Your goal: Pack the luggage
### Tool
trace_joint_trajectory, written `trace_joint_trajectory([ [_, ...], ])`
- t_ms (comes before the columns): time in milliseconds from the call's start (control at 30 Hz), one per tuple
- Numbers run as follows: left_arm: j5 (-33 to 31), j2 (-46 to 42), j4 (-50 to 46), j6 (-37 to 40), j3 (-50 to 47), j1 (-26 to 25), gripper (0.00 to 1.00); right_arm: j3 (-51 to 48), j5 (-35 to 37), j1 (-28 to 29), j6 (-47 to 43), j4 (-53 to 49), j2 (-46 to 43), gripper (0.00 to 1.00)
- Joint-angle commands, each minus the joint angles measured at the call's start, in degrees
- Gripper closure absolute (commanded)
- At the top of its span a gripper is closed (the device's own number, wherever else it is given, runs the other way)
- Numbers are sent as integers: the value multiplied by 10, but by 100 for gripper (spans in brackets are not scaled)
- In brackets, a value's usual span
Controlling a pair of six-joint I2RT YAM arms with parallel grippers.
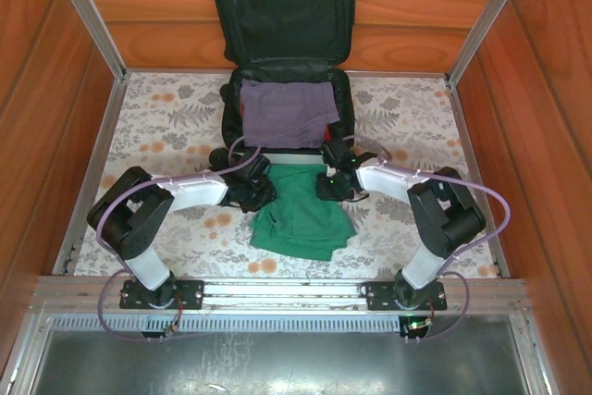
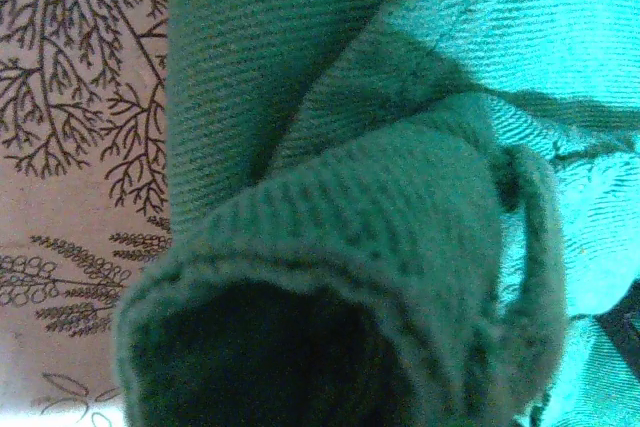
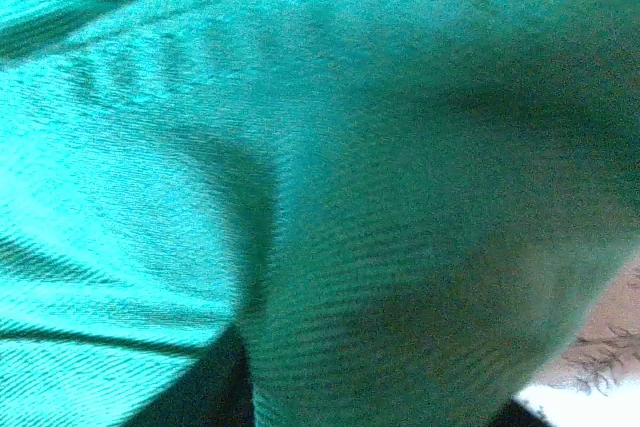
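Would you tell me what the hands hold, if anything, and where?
Seemingly the green ribbed cloth, at its far corners: left hand left, right hand right; fabric hides the fingers, so unsure.

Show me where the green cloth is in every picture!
Top external: green cloth lies mid-table, just in front of the open luggage.
Left wrist: green cloth across middle and right, rolled fold low down.
Right wrist: green cloth close up, across most of the picture.
Shared landmark: flowery tablecloth, at left wrist's left edge, right wrist's bottom-right corner.
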Motion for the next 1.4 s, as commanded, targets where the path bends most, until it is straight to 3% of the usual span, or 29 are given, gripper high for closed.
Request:
trace_joint_trajectory([
  [0, -12, 12, 9, -4, -41, -29, 100, -5, 40, 40, -5, -105, -6, 99],
  [100, -50, -50, -7, 31, -29, -51, 100, 18, 102, 77, -23, -133, -93, 100],
  [233, -103, -119, -64, 105, 23, -62, 100, 42, 206, 84, -38, -137, -190, 100],
  [400, -196, -167, -145, 238, 139, -58, 100, 81, 279, 73, -157, -48, -246, 100],
  [600, -243, -160, -193, 360, 254, 4, 100, 207, 283, 23, -266, -10, -173, 100],
  [733, -221, -120, -194, 399, 305, 67, 100, 274, 246, -18, -297, 28, -117, 100],
  [867, -212, -58, -195, 444, 371, 90, 100, 343, 227, -44, -321, 42, -57, 100],
  [967, -207, -14, -196, 440, 408, 111, 100, 383, 217, -61, -327, 59, -17, 100],
  [1167, -140, 79, -196, 415, 476, 168, 100, 465, 186, -93, -328, 59, 91, 100],
  [1367, -143, 167, -211, 437, 549, 180, 100, 545, 163, -107, -328, 37, 198, 100],
])
